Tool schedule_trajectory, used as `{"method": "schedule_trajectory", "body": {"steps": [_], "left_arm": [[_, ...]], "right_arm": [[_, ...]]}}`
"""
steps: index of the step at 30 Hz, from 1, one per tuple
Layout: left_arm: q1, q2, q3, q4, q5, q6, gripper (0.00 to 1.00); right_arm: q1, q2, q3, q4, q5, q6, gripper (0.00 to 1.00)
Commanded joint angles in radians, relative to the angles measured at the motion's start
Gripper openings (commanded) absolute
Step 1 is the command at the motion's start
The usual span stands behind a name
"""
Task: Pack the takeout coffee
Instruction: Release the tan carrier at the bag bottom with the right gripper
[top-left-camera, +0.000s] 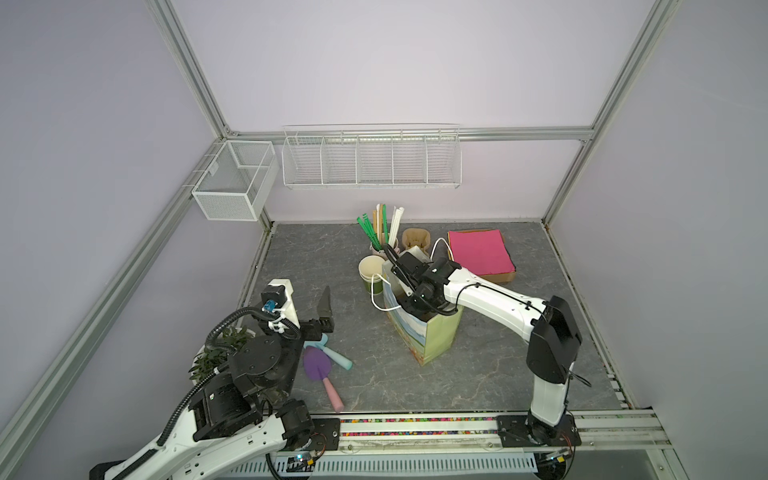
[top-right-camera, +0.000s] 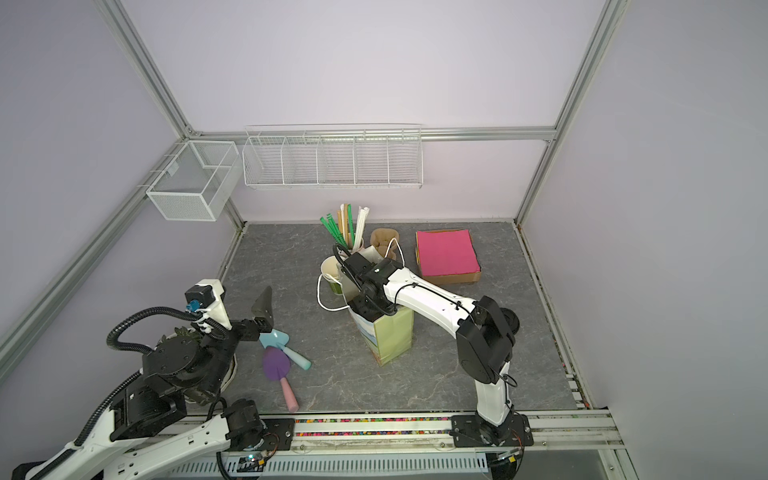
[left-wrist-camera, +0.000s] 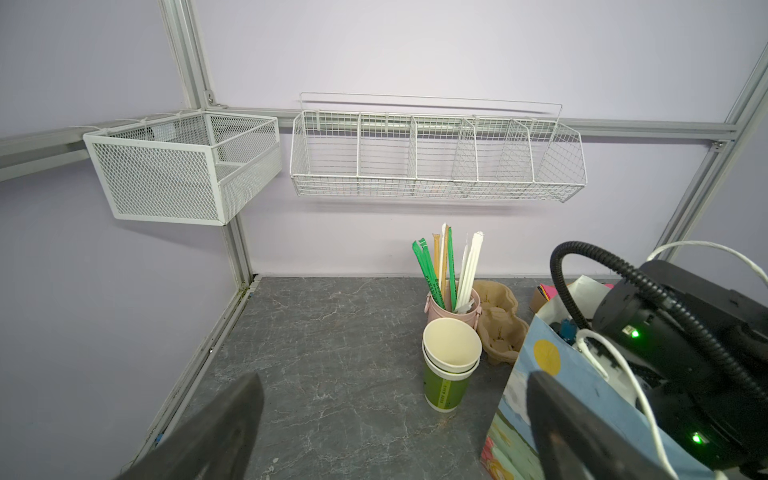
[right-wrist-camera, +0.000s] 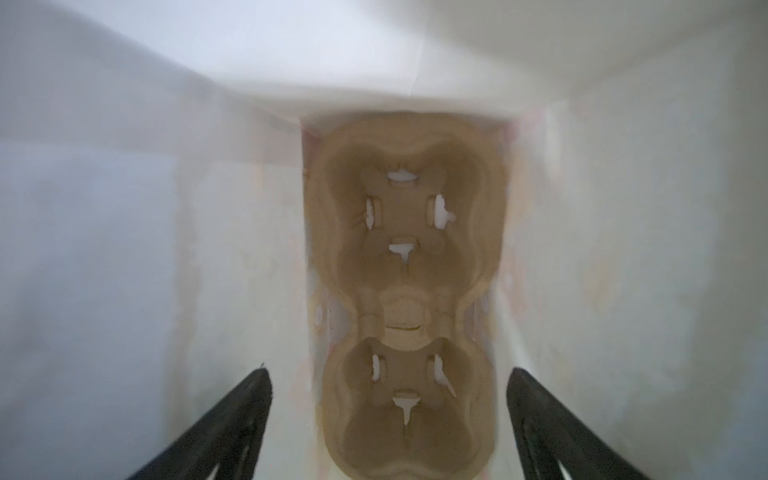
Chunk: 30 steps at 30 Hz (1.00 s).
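Note:
The takeout coffee is mostly hidden behind my right arm, its black lid showing in the top right view. A paper bag (top-left-camera: 432, 336) (top-right-camera: 390, 336) (left-wrist-camera: 540, 374) with white cord handles stands upright mid-table. My right arm reaches down into its mouth, so both top views hide the gripper. In the right wrist view my right gripper (right-wrist-camera: 390, 374) is open inside the bag, its black fingers (right-wrist-camera: 249, 399) apart above a brown pulp cup carrier (right-wrist-camera: 407, 270) lying on the bag's bottom with both wells empty. My left gripper (top-left-camera: 326, 311) (top-right-camera: 264, 309) (left-wrist-camera: 395, 380) is open and empty over the table left of the bag.
A stack of lidless green cups (top-left-camera: 371, 272) (left-wrist-camera: 451, 365) stands just behind the bag's left side. A pink pot of straws (top-left-camera: 380, 232), more pulp carriers (top-left-camera: 415, 239) and pink napkins (top-left-camera: 480, 253) sit behind. Toy shovels (top-left-camera: 318, 365) and a potted plant (top-left-camera: 220, 349) lie near my left arm.

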Motion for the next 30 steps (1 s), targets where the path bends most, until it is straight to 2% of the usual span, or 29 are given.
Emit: {"method": "schedule_trajectory", "body": {"steps": [1,20,30], "left_arm": [[0.004,0.006,0.007,-0.017,0.009,-0.004,0.99],[0.004,0.033,0.008,-0.016,0.028,-0.003,0.99],[0.004,0.045,0.01,-0.023,0.049,-0.006,0.99]], "right_arm": [[0.003,-0.042,0.044,-0.022,0.011,0.003,0.89],[0.024,-0.092,0.148,-0.074,0.009,-0.04,0.88],[0.022,-0.085,0.131,-0.073,0.001,-0.041,0.88]]}}
